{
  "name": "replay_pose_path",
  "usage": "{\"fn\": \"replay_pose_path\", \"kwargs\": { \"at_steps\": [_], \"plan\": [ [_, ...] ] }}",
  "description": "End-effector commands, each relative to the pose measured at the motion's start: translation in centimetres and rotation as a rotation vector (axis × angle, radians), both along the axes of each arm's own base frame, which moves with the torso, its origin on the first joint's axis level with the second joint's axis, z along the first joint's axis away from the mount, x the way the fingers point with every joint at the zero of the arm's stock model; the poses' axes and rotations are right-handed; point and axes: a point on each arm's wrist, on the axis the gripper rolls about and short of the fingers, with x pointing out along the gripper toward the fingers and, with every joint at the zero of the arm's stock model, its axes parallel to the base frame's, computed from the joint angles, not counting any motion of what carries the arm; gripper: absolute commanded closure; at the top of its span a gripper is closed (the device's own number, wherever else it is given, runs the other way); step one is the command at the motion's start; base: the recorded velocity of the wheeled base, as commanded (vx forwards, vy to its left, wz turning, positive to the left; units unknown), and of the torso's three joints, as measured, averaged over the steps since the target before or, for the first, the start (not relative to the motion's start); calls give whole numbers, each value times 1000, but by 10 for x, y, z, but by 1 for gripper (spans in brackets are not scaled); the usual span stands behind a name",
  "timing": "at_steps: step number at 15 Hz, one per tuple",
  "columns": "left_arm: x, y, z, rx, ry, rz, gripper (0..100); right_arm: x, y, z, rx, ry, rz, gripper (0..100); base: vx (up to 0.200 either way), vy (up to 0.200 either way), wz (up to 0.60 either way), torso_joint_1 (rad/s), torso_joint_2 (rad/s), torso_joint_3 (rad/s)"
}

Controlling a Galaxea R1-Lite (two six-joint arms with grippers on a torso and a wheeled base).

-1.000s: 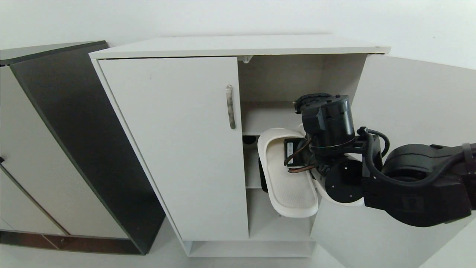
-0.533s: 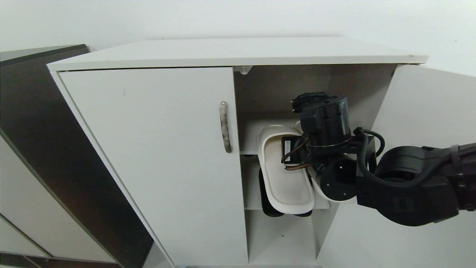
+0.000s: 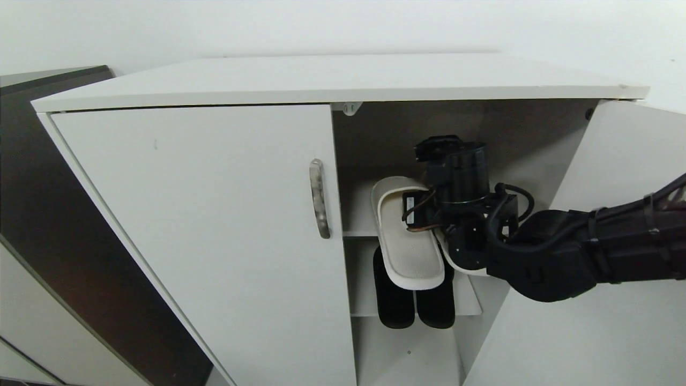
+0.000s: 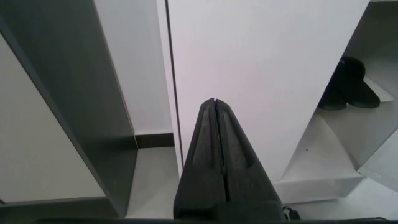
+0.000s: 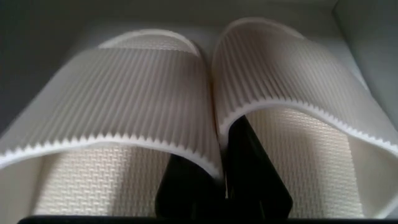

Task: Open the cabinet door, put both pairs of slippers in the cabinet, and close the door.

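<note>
Pinching the white slippers (image 3: 410, 252) by their two adjoining straps, the right gripper (image 5: 225, 149) holds them inside the open cabinet (image 3: 321, 80), seemingly just above the upper shelf (image 3: 356, 233). Black slippers (image 3: 415, 305) lie on the lower shelf (image 3: 471, 306). The left gripper (image 4: 214, 106), fingers pressed together, faces the closed door (image 3: 214, 225).

Soft, even room light is falling on the cabinet top (image 3: 332, 75) and the closed door (image 3: 214, 225). The interior above the right gripper (image 5: 224, 180) is sitting in deep shadow, and the black slippers (image 3: 415, 305) below it are lying shaded. The white slippers (image 5: 155, 93) it is clamping are catching dim light. Cabinet edges are bowing toward the head view's margins. The door ahead of the left gripper (image 4: 214, 109) is showing evenly lit.
</note>
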Motion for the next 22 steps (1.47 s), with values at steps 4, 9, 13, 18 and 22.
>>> {"fn": "replay_pose_path", "kwargs": {
  "at_steps": [4, 9, 13, 18, 22],
  "plan": [
    [0, 0, 0, 0, 2, 0, 100, 40, 5, 5, -3, -20, -34, 100, 0, 0, 0, 0, 0, 0],
    [0, 0, 0, -2, 2, -1, 100, 60, 8, 16, 5, -14, -51, 100, 0, 0, 0, 0, 0, 0],
    [0, 0, 0, -2, 0, -1, 100, 66, 13, 14, 3, -11, -53, 100, 0, 0, 0, 0, 0, 0],
    [0, 0, 0, -2, 0, 2, 100, 68, 15, 10, -2, -5, -51, 100, 0, 0, 0, 0, 0, 0],
    [0, 0, 0, -3, 0, 2, 100, 67, 15, 8, -7, 1, -50, 0, 0, 0, 0, 0, 0, 0]
  ]
}}
